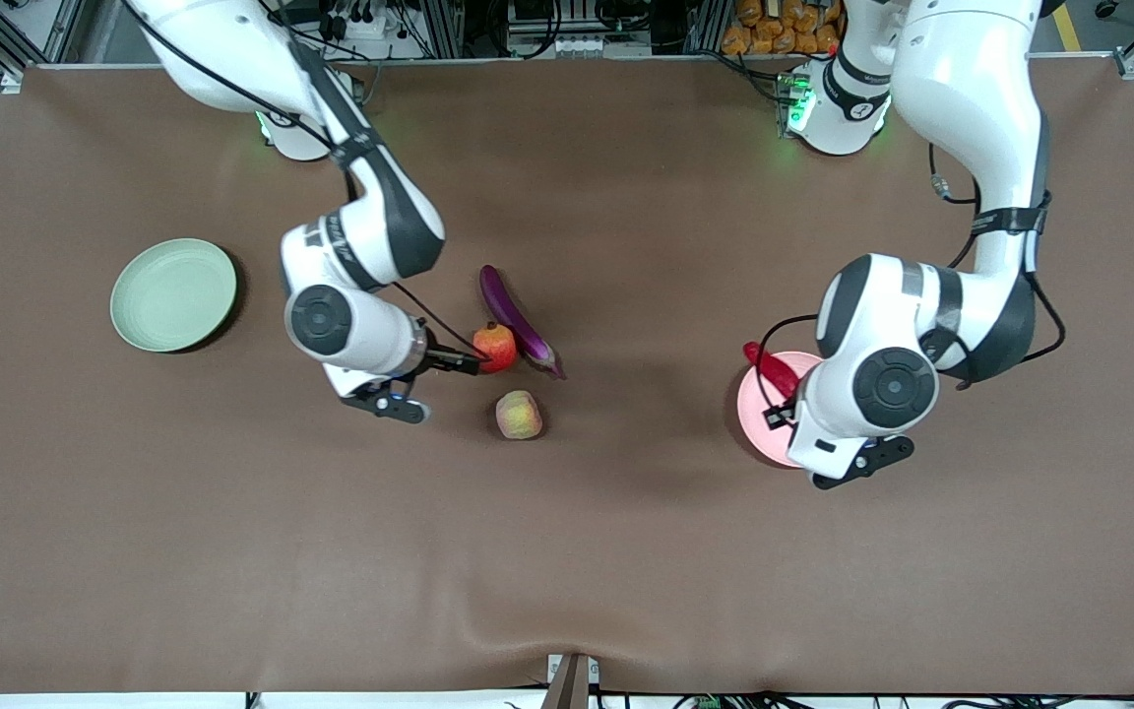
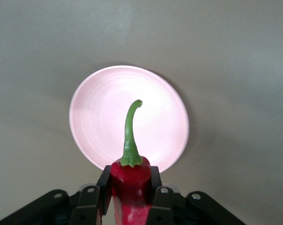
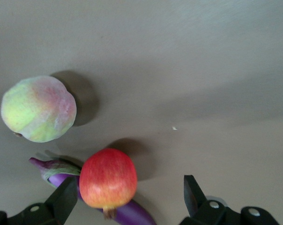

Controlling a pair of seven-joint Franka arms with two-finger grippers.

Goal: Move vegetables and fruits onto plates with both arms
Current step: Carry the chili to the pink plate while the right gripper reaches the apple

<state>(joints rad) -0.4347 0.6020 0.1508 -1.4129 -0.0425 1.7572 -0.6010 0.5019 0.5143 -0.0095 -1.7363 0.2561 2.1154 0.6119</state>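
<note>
Gripping a wrinkled red chili pepper (image 2: 130,185), the left end effector (image 2: 130,197) hovers over the pale pink plate (image 2: 92,112); the right end effector (image 3: 130,197) gapes wide.

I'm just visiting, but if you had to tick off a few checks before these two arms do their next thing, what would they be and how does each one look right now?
1. Left gripper shut on the chili pepper: ok.
2. Chili pepper held over the pink plate: ok.
3. Pink plate bare where the pepper would land: ok.
4. Right gripper open, fingers either side of the red-orange fruit: ok, though the fruit sits off-centre, close to one finger.
5. Red-orange fruit apart from the eggplant: not ok, they look to be touching.
6. Green plate ready to receive the fruit: ok.
</note>
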